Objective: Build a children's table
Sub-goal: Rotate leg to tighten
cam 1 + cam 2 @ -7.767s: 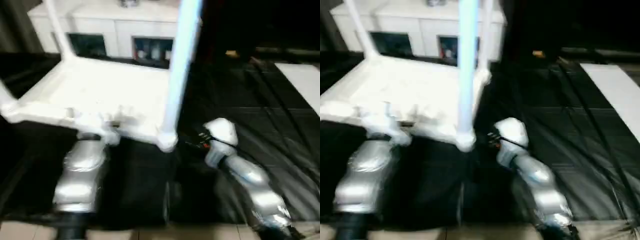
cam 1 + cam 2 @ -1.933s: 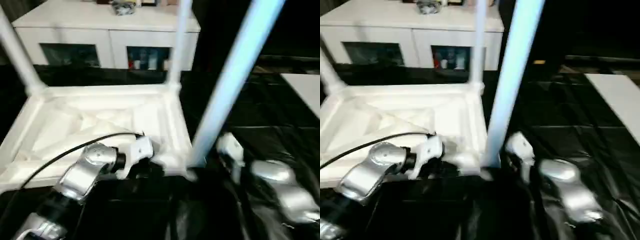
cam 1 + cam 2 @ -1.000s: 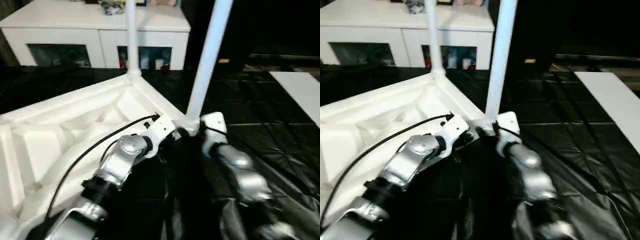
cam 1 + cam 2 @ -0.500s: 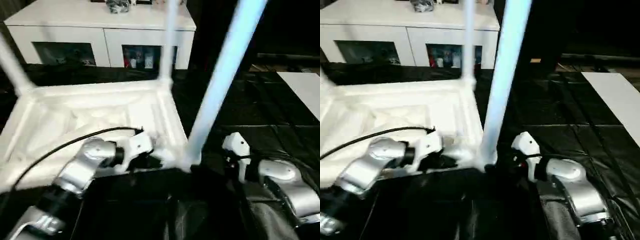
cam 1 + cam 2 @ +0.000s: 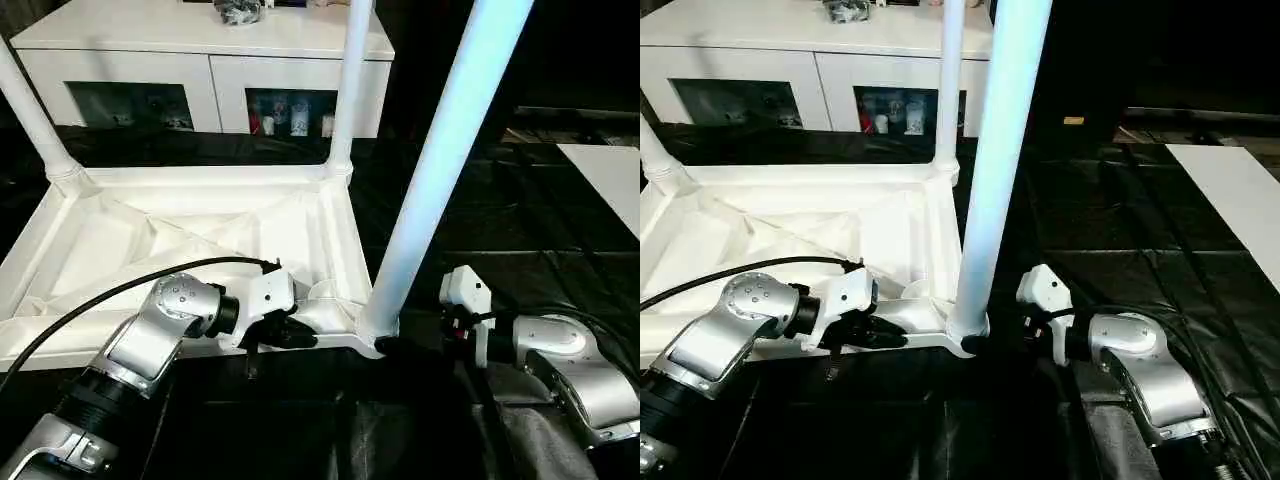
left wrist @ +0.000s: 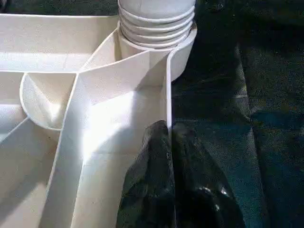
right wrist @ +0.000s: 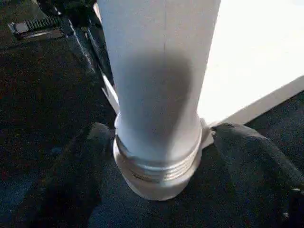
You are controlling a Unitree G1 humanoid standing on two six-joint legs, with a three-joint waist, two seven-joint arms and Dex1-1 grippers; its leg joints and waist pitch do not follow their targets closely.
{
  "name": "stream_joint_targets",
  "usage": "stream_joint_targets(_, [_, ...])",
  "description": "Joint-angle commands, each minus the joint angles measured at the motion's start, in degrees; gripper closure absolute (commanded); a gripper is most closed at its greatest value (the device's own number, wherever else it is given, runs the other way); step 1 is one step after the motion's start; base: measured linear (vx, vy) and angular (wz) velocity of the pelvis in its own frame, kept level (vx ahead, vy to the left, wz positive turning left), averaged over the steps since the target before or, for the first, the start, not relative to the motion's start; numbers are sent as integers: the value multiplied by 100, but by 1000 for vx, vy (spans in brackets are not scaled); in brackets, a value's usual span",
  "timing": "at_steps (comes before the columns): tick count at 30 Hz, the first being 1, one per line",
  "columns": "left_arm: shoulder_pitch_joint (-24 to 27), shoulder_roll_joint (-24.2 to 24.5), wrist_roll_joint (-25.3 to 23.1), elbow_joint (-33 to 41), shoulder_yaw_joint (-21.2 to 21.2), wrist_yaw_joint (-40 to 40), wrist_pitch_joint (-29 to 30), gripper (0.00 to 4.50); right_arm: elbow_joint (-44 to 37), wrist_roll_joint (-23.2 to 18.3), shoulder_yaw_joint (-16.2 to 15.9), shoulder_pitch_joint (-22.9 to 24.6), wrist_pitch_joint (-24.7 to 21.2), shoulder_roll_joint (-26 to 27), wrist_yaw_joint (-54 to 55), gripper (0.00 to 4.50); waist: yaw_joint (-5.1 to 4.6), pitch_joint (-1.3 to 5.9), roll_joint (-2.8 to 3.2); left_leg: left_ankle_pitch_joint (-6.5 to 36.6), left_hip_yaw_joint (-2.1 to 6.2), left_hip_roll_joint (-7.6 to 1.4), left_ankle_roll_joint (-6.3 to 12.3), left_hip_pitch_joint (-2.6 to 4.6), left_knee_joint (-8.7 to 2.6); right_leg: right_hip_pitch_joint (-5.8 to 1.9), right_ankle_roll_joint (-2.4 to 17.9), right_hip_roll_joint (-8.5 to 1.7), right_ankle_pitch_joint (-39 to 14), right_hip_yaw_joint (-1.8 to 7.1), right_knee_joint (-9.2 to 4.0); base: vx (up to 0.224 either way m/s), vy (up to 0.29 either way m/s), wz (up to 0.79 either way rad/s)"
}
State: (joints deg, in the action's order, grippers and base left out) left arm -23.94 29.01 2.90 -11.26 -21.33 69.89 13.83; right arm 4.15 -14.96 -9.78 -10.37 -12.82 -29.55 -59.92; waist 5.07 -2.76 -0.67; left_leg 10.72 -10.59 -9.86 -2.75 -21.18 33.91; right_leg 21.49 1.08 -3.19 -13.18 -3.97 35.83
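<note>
Left hand (image 6: 168, 156): fingers together, clamped on the thin near rim of the white ribbed plastic tabletop (image 5: 200, 240), beside the near right corner socket. The tabletop lies underside-up on black sheeting (image 5: 560, 240) in front of a white cabinet with dark glass doors (image 5: 210, 60). Right hand (image 7: 159, 156): fingers apart, one on each side of the base of the long white tapered leg (image 5: 440, 160) standing in that corner socket; contact cannot be told. Two more white legs (image 5: 345, 90) stand upright in the far corners.
</note>
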Motion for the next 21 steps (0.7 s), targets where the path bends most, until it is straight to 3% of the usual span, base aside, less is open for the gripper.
stream_joint_targets(1, [-4,-24,98,183,-87,112,13,450,-39,-18,-125,-31,22,45,-61,97,4,304,-1,865,174,-424,406,79,-396,-227,1353,-596,-323,363,-427,0,0,0])
stream_joint_targets(9, [5,-23,80,166,-109,122,9,450,64,6,-218,-49,36,135,-129,173,13,311,-11,813,171,-417,405,77,-387,-236,1372,-595,-265,358,-414,0,0,0])
stream_joint_targets(17, [39,-79,-16,151,-105,-21,44,450,246,95,-261,-57,77,149,-102,199,16,317,-22,772,166,-417,424,82,-376,-236,1377,-596,-226,360,-404,0,0,0])
stream_joint_targets(20, [-75,-343,-230,-127,-49,-569,47,450,529,338,-228,-118,108,333,391,200,7,293,-14,922,163,-416,354,91,-387,-216,1368,-600,-510,358,-443,0,0,0])
stream_joint_targets(21, [-145,-499,-307,-266,-3,-870,114,450,708,487,-209,-167,95,449,720,200,-9,262,-21,1139,160,-412,270,113,-408,-194,1322,-593,-887,353,-490,0,0,0])
